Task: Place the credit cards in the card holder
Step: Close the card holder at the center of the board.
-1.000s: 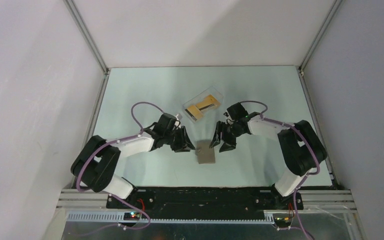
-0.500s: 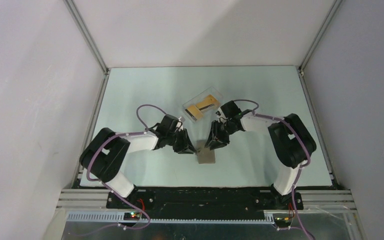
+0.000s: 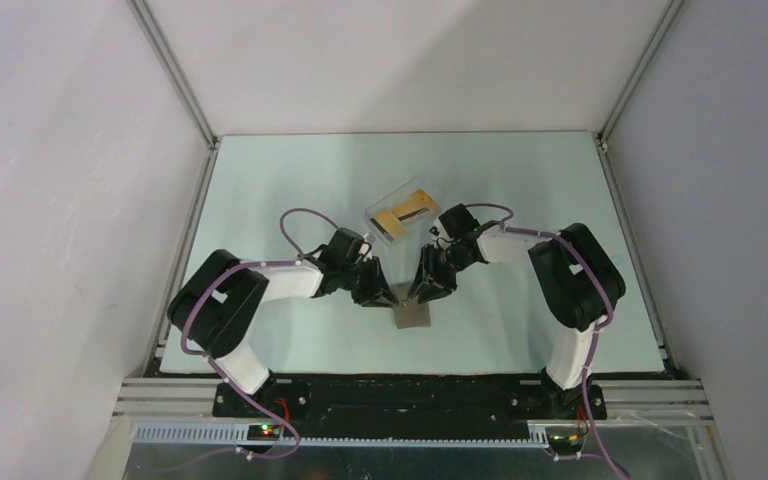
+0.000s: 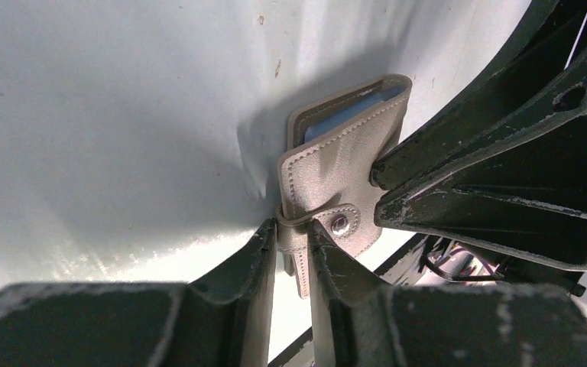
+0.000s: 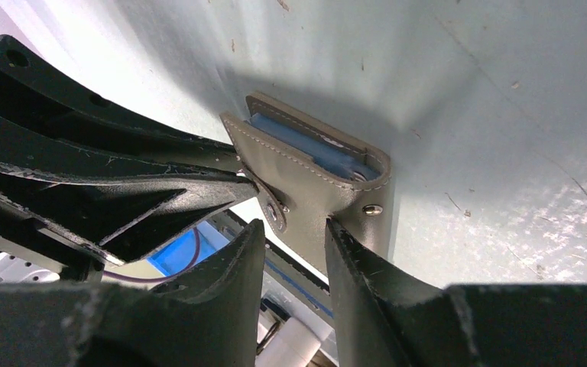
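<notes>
The left arm grips the card holder (image 3: 412, 316) at frame centre.
Left gripper (image 4: 292, 233) nearly closed, pinching the snap strap (image 4: 336, 223); right gripper (image 5: 294, 229) part-open, at the cover (image 5: 306, 180).

Left hand (image 3: 378, 290) (image 4: 290, 229): formerly just left of the holder (image 3: 412, 314) (image 4: 329, 183) with fingers wider; now moved in to its far-left corner, narrowed onto the strap (image 4: 336, 222).
Right hand (image 3: 422, 288) (image 5: 290, 229): formerly clear of the holder's right side and wide; now drawn in, narrowed at its far edge.
</notes>
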Controlling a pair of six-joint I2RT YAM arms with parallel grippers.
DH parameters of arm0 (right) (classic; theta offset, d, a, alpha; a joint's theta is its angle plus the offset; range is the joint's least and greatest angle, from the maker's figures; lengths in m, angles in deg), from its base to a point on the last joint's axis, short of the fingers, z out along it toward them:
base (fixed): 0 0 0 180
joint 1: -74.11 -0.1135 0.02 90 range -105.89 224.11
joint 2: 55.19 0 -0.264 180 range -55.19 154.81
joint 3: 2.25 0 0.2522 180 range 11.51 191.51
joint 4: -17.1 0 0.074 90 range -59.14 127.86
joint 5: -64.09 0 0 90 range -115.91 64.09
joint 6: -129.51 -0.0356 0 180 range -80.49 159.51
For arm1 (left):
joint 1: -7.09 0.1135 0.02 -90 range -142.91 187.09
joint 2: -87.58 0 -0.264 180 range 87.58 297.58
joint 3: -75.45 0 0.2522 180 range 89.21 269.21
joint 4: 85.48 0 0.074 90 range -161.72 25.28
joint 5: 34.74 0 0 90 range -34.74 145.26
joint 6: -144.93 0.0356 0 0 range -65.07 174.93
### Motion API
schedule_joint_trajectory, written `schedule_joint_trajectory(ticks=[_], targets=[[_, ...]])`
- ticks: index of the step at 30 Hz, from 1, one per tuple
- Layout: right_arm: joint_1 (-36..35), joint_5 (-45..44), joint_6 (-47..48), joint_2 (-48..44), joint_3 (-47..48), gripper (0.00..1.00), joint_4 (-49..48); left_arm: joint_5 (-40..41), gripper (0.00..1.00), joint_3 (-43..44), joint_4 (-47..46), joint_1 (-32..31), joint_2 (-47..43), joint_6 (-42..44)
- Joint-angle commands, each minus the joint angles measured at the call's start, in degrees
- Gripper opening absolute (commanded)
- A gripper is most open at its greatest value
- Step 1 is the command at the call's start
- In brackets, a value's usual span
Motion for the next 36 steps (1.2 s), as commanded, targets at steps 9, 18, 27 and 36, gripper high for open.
schedule_joint_trajectory(ticks=[9,18,27,36], targets=[[-1.97,-0.85,-0.36,3.63,0.52,0.38,-3.19,5.93,0.24,2.45,3.39,-1.29,-0.52,-0.35],[-3.37,1.55,-0.67,4.37,0.6,0.36,-5.71,7.79,0.25,3.14,4.32,-1.75,-1.14,-0.6],[-4.6,1.7,-1.09,5.25,0.59,0.36,-6.86,11.56,0.25,3.33,5.97,-3.83,-3.3,-4.25],[-5.61,-3.88,1.26,7.4,2.25,0.28,-1.95,16.1,0.26,3.31,6.72,-5.4,-5.05,-6.81]])
